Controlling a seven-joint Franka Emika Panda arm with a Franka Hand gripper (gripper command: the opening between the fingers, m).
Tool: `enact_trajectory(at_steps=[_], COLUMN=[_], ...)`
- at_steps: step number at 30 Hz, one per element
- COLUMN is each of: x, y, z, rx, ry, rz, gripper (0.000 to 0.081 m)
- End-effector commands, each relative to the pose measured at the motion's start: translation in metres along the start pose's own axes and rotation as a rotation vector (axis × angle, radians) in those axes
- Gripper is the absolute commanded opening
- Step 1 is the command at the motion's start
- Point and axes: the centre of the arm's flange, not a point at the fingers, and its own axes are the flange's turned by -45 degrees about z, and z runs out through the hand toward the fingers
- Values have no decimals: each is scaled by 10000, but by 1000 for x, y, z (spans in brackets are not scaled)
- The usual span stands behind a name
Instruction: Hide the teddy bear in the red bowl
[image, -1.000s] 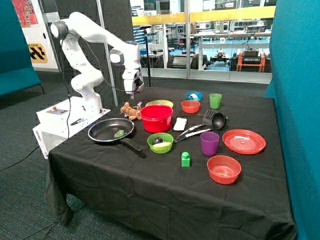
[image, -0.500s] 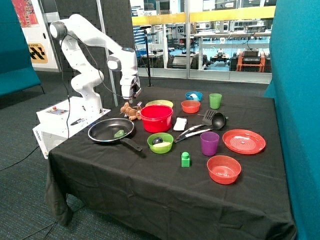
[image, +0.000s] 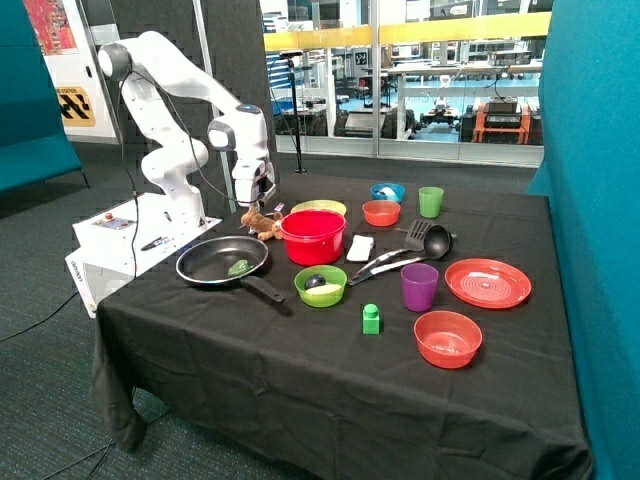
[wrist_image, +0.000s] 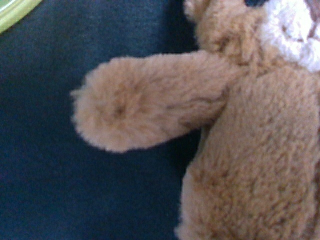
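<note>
a black cloth (image: 330, 380) is draping the table, teal partition panels (image: 590, 200) are flanking it, grey carpet (image: 40, 300) is covering the floor, and glass windows (image: 400, 80) are showing a workshop behind.

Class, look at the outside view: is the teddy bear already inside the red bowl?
No, the teddy bear lies on the black cloth beside the red bowl, under the gripper.
</note>
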Motion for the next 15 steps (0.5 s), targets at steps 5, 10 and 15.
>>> enact_trajectory(at_steps=[5, 10, 15], x=[10, 11, 6], y=[-7, -4, 2], z=[-2, 3, 15], rx=[1, 1, 1], ry=[-5, -5, -5], rz=[-53, -36, 189], gripper=[720, 731, 772])
